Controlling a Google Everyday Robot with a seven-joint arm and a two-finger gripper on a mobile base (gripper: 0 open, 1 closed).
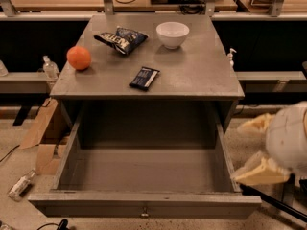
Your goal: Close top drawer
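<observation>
The top drawer (144, 204) is pulled far out of the grey metal cabinet. Its wide flat front panel lies near the bottom edge of the camera view, with a small knob (144, 213) at its middle. The drawer's inside holds nothing. My gripper (247, 150) is low at the right, just outside the drawer's right wall near the front corner. Its two cream fingers (261, 172) point left and stand apart, holding nothing. The white wrist behind them is partly cut off by the right edge.
On the cabinet top (192, 75) lie an orange (78, 57), a chip bag (120, 39), a white bowl (172, 34) and a dark snack bar (144, 77). Cardboard (41, 133) and a small bottle (19, 185) lie on the floor at the left. A black bar (278, 202) runs along the floor at the right.
</observation>
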